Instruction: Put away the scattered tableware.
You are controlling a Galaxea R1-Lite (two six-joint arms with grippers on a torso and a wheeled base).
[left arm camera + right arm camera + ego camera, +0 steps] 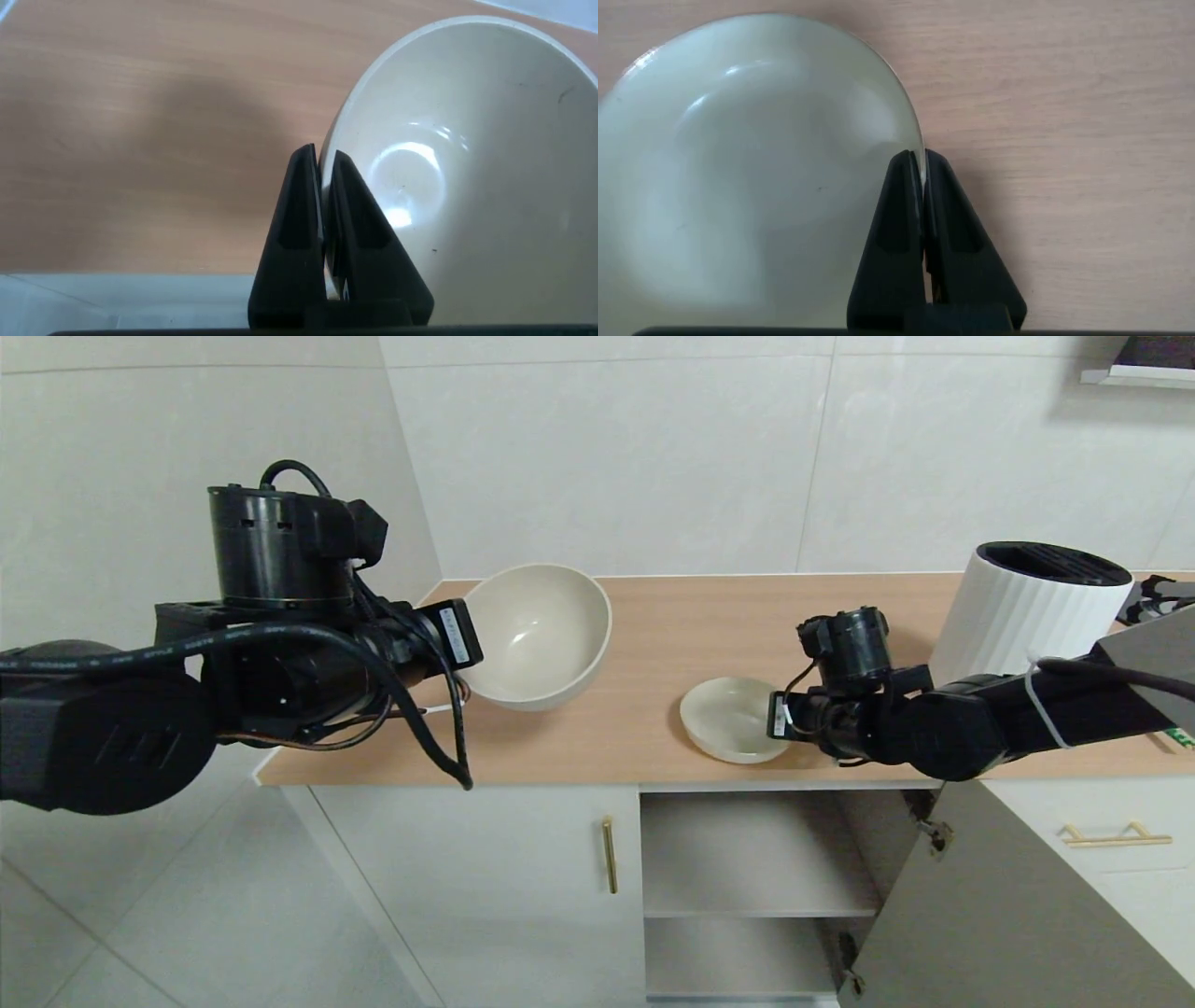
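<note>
Looking down from the head, the left gripper (470, 644) is clamped on the rim of a large, deep, glossy cream bowl (546, 635). The bowl is tipped on its side over the left end of the light wooden countertop (709, 616), with its mouth turned towards the robot. The right gripper (780, 717) pinches the rim of a small, shallow, glossy cream dish (728, 719). That dish sits on the countertop near the front edge, above an open white cabinet (747, 859). A white ribbed cylindrical holder (1027, 607) with a black slotted top stands behind the right arm.

From the left wrist, the black fingers (301, 205) are almost together, with the bowl's thin rim between them.

From the right wrist, the fingers (901, 210) grip the dish's edge likewise, and the dish lies flat on the wood.
</note>
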